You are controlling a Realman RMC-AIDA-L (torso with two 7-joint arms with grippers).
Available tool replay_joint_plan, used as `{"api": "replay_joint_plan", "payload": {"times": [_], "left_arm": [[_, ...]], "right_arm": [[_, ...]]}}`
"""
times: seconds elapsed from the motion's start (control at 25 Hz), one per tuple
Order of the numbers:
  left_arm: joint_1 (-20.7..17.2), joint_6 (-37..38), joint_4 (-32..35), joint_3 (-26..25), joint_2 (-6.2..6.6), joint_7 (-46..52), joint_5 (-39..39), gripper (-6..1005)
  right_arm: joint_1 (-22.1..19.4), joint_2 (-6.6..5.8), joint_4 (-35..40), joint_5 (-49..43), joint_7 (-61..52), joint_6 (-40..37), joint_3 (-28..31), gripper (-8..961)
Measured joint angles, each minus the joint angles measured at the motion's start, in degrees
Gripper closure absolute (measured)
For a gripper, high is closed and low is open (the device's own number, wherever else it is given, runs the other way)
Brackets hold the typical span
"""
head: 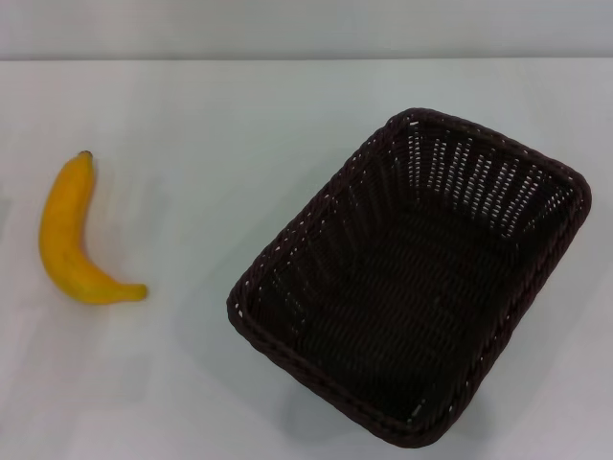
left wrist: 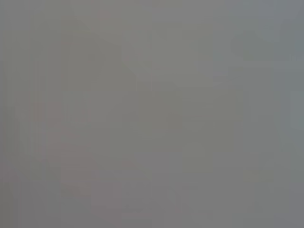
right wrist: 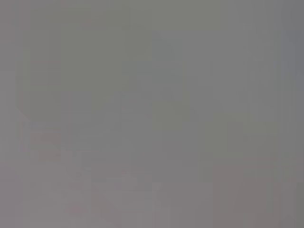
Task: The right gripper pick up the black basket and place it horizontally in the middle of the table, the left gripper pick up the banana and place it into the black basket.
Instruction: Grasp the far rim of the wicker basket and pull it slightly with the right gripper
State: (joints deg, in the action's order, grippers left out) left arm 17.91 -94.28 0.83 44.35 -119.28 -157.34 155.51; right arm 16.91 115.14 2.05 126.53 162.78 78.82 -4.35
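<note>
The black basket (head: 412,278) is a large dark woven wicker rectangle standing on the right half of the white table (head: 211,125), turned diagonally and empty inside. The banana (head: 69,235) lies flat on the left side, yellow-orange, its dark tip toward the far edge. A wide strip of bare tabletop separates the two. Neither gripper shows in the head view. Both wrist views give only a flat grey field with nothing recognisable in it.
The table's far edge meets a pale grey wall (head: 306,29) along the top of the head view. The basket's near corner reaches almost to the bottom of that view.
</note>
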Motion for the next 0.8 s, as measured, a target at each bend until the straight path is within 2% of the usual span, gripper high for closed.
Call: {"api": "replay_joint_plan", "payload": {"times": [0.2,0.52,0.6,0.8], "left_arm": [[0.07,0.51,1.58,-0.07,0.07,-1.47,-2.07,138],[-0.05,-0.03,1.3,-0.23,-0.14,-1.02,-1.92,139],[-0.18,-0.06,1.19,-0.19,-0.23,-0.59,-2.01,139],[-0.46,-0.06,1.17,0.0,-0.25,3.39,-2.62,140]], "right_arm": [[-0.53,-0.05,-0.33,-0.02,-4.18,0.52,1.48,139],[-0.94,-0.19,2.26,-1.04,-5.02,0.84,-0.06,144],[-1.16,-0.37,5.31,-3.09,-8.18,0.32,-3.03,145],[-2.53,-1.31,21.94,-12.54,-27.31,-5.55,-12.92,145]]}}
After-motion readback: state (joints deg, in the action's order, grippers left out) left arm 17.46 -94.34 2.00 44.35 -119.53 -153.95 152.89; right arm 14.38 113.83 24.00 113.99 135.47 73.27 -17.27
